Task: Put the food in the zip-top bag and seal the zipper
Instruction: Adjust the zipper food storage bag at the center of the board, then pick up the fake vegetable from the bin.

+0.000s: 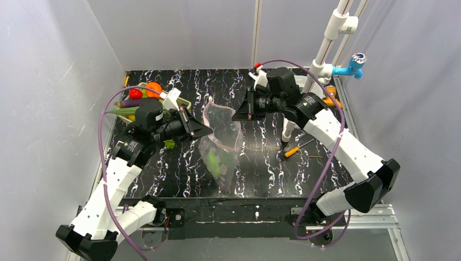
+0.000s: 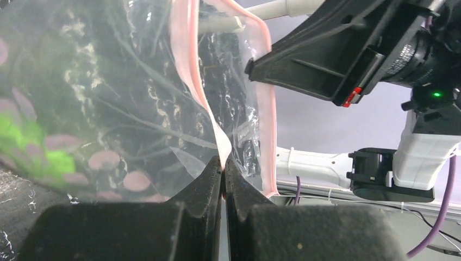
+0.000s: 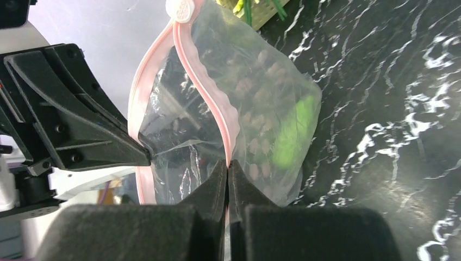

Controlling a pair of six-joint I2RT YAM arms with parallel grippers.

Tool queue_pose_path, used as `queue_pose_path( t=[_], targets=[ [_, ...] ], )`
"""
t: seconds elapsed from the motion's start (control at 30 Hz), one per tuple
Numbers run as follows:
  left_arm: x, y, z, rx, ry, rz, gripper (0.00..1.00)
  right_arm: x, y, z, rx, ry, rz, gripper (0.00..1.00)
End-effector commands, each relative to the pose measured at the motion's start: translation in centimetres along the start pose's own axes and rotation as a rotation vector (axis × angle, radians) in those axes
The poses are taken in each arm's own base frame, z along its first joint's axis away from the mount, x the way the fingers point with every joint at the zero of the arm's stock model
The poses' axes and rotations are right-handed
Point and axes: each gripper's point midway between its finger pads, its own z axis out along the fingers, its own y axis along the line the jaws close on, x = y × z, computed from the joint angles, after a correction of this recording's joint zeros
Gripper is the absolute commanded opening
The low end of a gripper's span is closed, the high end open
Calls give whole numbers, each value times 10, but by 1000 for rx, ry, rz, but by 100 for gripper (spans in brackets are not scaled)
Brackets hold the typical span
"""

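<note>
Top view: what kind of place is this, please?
Probably a robot test booth: plain grey walls close in a black marbled table, a left arm and right arm are bolted at its near edge, and toy food lies behind.

The right gripper [image 3: 227, 166] has its jaws pressed together on the zipper [image 3: 231, 133] (the pinkish strip), holding the clear, dotted zip-top bag [image 3: 261, 87] over the black marbled table [image 3: 391, 109]. The bag's mouth gapes open. The left gripper [image 3: 145, 156] pinches the opposite lip with its tip. A bright green food piece [image 3: 293, 136] lies inside the bag, toward its left side.
</note>
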Motion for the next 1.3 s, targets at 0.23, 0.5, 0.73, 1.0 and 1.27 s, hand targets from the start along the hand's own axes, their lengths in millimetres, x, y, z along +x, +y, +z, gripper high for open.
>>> queue_pose_path(
  t=[0.23,0.5,0.73,1.0,1.27],
  targets=[
    [3,-1,3,1,46,17,30,-20,-1,-33,87,-110,-164,1],
    [-20,18,-27,-234,-44,213,70,-26,-1,-59,152,-164,-223,1],
    [-39,68,-50,-523,-110,328,84,-28,16,-73,103,-198,-237,1],
    [-49,136,-51,-803,-93,337,91,-16,6,-48,55,-157,-212,1],
    [-83,184,-53,-836,-199,57,91,2,0,-32,2,-113,-187,1]
  ],
)
